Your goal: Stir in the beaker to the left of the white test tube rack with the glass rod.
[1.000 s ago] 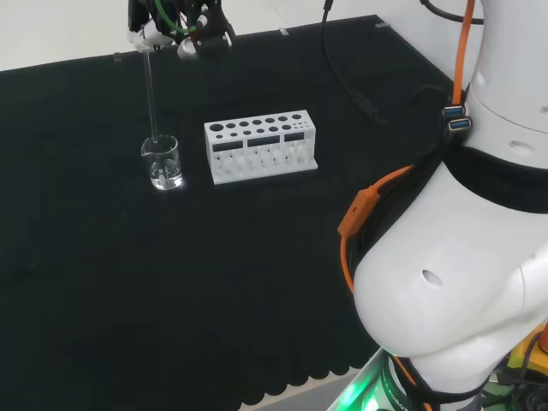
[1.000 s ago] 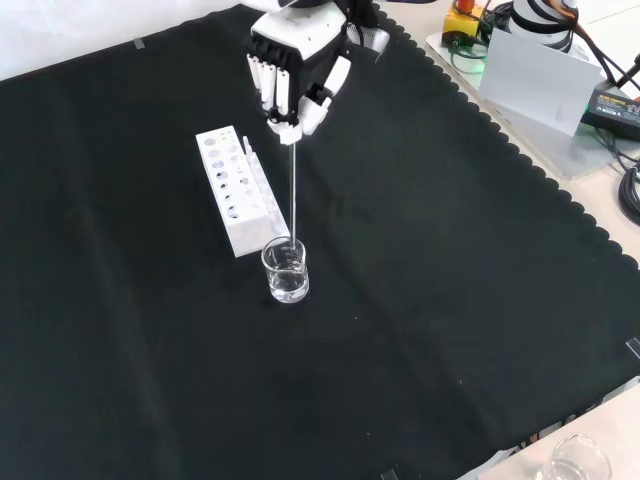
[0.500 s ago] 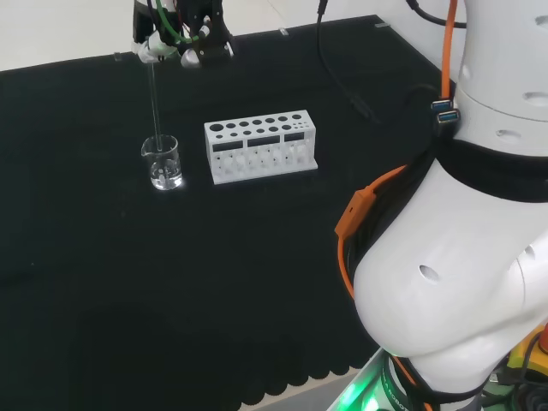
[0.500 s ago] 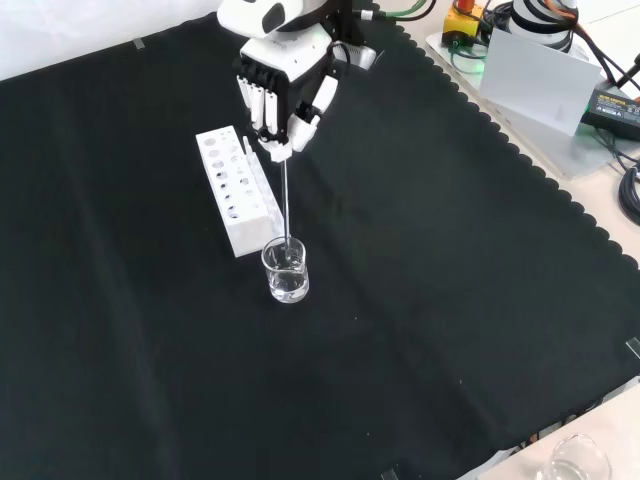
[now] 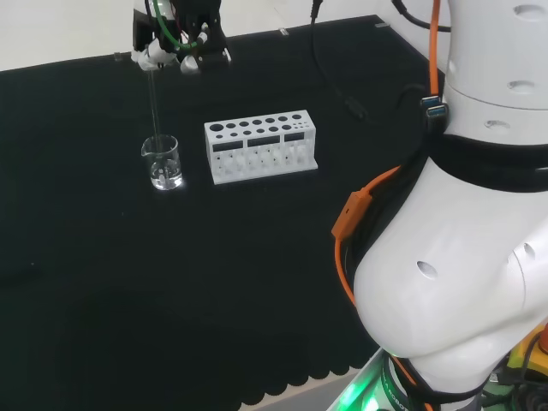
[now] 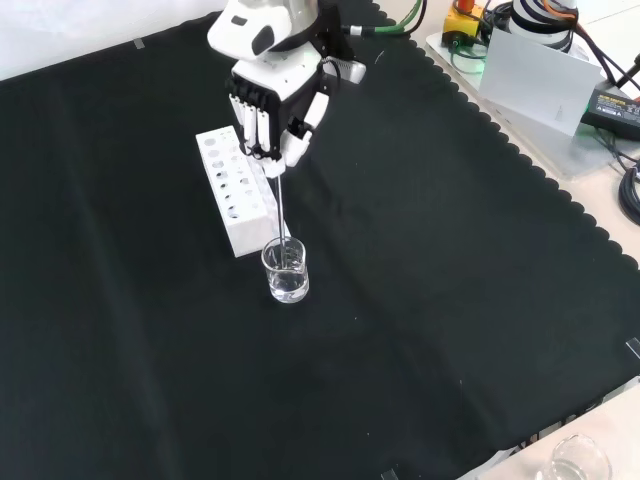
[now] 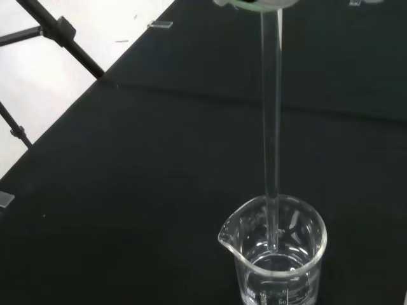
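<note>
Front view has the hand (image 6: 275, 100) above the white test tube rack (image 6: 237, 189), its fingers curled down and pinching the top end of the glass rod (image 6: 283, 208) against the thumb. From that pinch the rod slopes down toward the viewer, leaning slightly, and its lower end goes inside the small glass beaker (image 6: 286, 270), which stands on the black cloth (image 6: 450, 300) just in front of the rack's near end. The beaker holds a shallow layer of clear liquid.

Head view places the beaker (image 5: 162, 162) to the left of the rack (image 5: 260, 145), a little apart from it, with the rod (image 5: 155, 103) rising almost upright from it to the hand (image 5: 178, 44) at the far edge of the cloth.

Wrist view shows the rod (image 7: 271, 127) passing through the beaker's mouth, its tip at or just above the liquid surface, near the middle of the beaker (image 7: 275, 251); whether it touches the bottom cannot be told. The pouring spout faces away from the rod.
</note>
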Controlling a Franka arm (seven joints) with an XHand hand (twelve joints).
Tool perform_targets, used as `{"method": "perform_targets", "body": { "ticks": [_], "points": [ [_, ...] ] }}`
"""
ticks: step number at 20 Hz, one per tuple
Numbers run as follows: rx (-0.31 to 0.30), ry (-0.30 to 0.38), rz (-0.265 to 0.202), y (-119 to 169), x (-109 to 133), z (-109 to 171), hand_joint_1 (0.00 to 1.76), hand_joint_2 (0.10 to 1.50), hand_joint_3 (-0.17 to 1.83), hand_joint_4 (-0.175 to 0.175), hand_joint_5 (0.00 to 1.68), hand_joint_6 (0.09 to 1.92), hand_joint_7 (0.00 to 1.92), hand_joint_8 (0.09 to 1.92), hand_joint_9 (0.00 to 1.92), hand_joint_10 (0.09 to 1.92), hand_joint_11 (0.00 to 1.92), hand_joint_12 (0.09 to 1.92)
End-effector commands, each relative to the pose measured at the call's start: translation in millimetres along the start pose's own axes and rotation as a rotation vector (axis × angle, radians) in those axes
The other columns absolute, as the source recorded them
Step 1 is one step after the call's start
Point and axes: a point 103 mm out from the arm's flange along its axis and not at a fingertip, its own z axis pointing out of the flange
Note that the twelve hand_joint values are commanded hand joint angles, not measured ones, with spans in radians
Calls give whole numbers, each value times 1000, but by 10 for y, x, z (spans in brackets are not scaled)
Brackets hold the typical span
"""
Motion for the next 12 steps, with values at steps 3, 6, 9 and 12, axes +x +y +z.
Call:
{"method": "perform_targets", "body": {
  "ticks": [3, 6, 9, 12],
  "points": [
    [21, 2, -20, -1, 24, 233, 1429, 1064, -175, -175, 1328, 87, 1195, 764, 1379, 723, 1545, 562],
    [24, -1, -19, -14, 8, 283, 1429, 1064, -175, -175, 1328, 87, 1195, 766, 1378, 724, 1545, 564],
    [35, -5, -17, -25, -15, 338, 1429, 1064, -175, -175, 1328, 87, 1193, 768, 1377, 727, 1545, 565],
    [45, -7, -15, -27, -16, 394, 1429, 1065, -175, -175, 1328, 87, 1192, 771, 1376, 729, 1544, 567]
  ]
}}
